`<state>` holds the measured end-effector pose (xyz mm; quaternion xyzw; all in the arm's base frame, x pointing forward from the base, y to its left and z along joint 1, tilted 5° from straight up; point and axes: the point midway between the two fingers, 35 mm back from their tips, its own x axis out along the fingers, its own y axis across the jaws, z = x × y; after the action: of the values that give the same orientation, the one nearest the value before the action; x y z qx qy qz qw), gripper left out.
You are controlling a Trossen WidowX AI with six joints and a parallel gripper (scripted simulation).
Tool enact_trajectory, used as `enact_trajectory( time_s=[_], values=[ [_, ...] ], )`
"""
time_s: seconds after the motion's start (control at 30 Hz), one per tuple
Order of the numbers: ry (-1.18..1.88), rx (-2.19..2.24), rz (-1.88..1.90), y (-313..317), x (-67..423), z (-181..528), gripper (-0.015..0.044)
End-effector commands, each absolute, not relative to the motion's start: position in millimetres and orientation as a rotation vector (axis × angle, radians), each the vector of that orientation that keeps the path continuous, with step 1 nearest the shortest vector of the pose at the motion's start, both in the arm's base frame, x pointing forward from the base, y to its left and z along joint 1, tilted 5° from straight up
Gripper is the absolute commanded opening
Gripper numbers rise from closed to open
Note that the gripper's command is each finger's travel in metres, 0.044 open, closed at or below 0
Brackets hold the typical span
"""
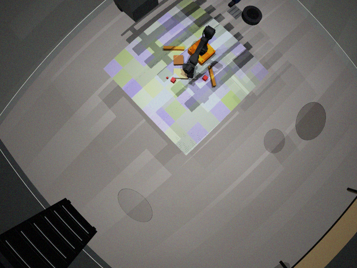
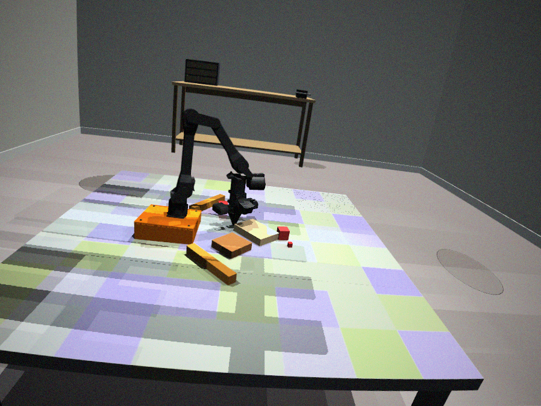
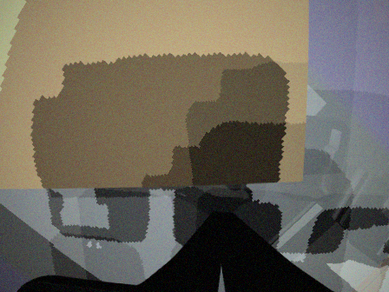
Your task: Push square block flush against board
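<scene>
At the tabletop's (image 2: 244, 349) centre, the black jaws (image 2: 232, 219), pressed together and empty, sit just behind the flat tan square block (image 2: 257, 231). The long orange wooden board (image 2: 211, 263) at seven o'clock lies well apart, so I'd say most of the pushing remains.

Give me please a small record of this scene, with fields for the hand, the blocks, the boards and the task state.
hand: the hand is shut and holds nothing, tip down at the far edge of the tan square block
other square block: orange-brown square block, lying apart from the tan one
boards: one orange board in front of the arm's base, a second board on the far side of the arm
small items: three red cubes
task state: neither block touches a board yet
</scene>
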<state>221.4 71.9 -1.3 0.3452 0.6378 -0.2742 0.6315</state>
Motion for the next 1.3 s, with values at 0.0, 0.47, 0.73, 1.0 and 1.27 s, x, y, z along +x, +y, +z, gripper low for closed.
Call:
enact_trajectory(
  time_s=[0.0,0.47,0.73,1.0,1.27],
  values=[
    [1.456,0.791,-0.633,76.5,216.8,-1.4,0.0],
    [1.458,0.792,-0.632,93.4,201.7,-0.8,0.0],
    [1.457,0.793,-0.631,87.8,201.0,54.5,0.0],
    [1.467,0.753,-0.592,88.6,204.7,55.5,0.0],
    [1.509,0.539,-0.38,92.9,225.5,60.3,0.0]
  ],
)
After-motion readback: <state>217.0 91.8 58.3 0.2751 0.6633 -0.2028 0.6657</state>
